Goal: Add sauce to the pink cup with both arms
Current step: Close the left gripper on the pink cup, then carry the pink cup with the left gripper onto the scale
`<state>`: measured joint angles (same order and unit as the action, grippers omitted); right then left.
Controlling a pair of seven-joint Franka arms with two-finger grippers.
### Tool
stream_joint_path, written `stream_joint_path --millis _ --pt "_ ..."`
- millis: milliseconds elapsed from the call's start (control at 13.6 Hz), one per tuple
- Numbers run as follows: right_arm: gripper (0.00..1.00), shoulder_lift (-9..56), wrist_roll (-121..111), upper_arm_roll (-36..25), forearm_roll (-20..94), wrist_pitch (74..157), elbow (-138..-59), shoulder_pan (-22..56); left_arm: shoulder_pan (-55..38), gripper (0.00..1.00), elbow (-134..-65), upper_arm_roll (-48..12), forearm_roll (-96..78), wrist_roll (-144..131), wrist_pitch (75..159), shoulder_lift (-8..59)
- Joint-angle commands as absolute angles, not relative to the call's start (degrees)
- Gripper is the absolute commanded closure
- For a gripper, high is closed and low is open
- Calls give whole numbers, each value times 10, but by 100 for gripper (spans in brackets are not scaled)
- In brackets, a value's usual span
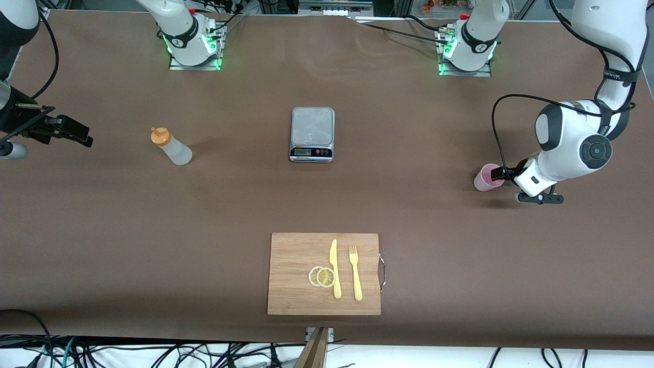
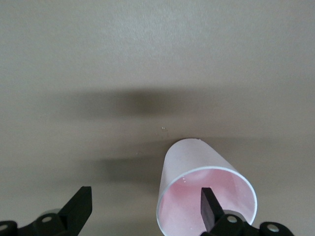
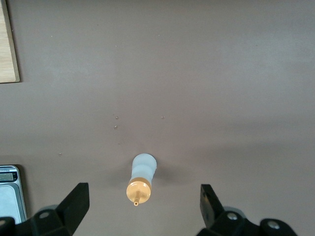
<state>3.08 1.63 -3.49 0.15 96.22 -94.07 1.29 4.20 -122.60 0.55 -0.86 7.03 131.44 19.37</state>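
1. A brown worktop (image 1: 409,194) carries every item, and two robot arms have their bases along its top edge.
2. The pink cup (image 1: 487,177) stands upright near the worktop's edge at the left arm's end.
3. The left end effector (image 2: 146,209) is at the cup with its fingers spread wide; one finger (image 2: 210,209) is inside the cup's mouth and the other is outside it, so the cup is not gripped.
4. The sauce (image 1: 171,146) stands upright toward the right arm's end of the worktop, well apart from the cup.
5. The right end effector (image 3: 143,206) hangs open above the sauce, holding nothing.
6. A scale (image 1: 312,134) sits mid-worktop, between sauce and cup.
7. A board (image 1: 296,286) lies at the worktop's near edge, holding a knife (image 1: 334,268), a fork (image 1: 355,273) and two lemon slices (image 1: 322,276).
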Motion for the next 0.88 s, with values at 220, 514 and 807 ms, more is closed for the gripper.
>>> stream_joint_path --millis 220,514,807 --pt "0 27 16 -33 10 962 -941 11 40 7 -1244 6 -11 84 1324 190" --pt "0 27 16 -33 10 961 -941 11 39 40 -1239 6 -12 84 1322 192" --pt "0 27 16 -33 10 961 -941 11 39 74 -1234 6 -16 83 1319 192"
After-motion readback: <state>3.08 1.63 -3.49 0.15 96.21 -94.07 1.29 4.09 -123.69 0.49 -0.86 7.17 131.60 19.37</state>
